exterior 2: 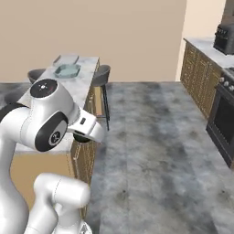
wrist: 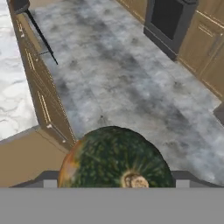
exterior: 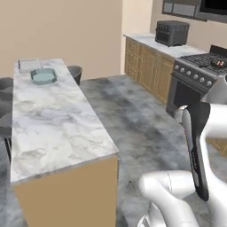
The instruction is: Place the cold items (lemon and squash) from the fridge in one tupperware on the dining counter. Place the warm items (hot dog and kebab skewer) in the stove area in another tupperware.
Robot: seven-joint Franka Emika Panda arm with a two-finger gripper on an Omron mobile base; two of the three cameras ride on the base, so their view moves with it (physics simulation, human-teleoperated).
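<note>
A dark green squash (wrist: 111, 159) with an orange patch sits between my gripper's (wrist: 116, 180) fingers in the hand view, held above the grey floor beside the dining counter (exterior: 53, 128). The gripper is shut on the squash, its jaws spread wide around it. At the counter's far end stand two tupperware containers: a teal one (exterior: 43, 76) (exterior 2: 67, 70) and a clear one (exterior: 29, 64) (exterior 2: 66, 59) behind it. The lemon is out of view. A small reddish thing (exterior: 219, 63) lies on the stove, too small to tell what it is.
The stove (exterior: 199, 71) and wooden cabinets (exterior: 146, 66) line the right wall, with a toaster oven (exterior: 172, 32) on their counter. Dark stools (exterior: 75, 73) (exterior 2: 101, 75) stand by the dining counter's far end. Open floor (exterior 2: 155, 137) lies between counter and stove.
</note>
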